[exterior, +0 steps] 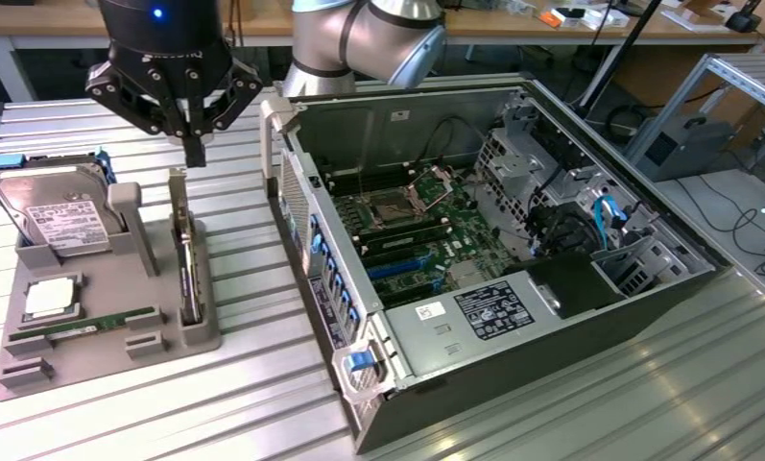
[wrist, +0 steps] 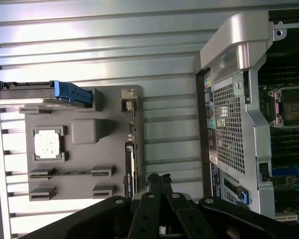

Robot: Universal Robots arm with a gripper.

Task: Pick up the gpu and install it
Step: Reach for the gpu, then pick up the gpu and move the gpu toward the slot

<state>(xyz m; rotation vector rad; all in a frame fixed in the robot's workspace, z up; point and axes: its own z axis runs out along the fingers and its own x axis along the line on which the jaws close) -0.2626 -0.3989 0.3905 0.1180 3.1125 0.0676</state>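
Case point(exterior: 395, 115) fills the lower right of the exterior view with its side off, and there's a bare strip of slatted table point(exterior: 260, 317) between its wall and the grey tray point(exterior: 113, 288) at lower left. Gpu point(exterior: 187, 269) stands on edge in the tray's slot on the side nearest the case, so you mostly get a thin dark edge with a pale metal bracket at the upper end. Gripper point(exterior: 194, 154) hangs at upper left just above that end, pinched fully together, holding nothing, free air around it.
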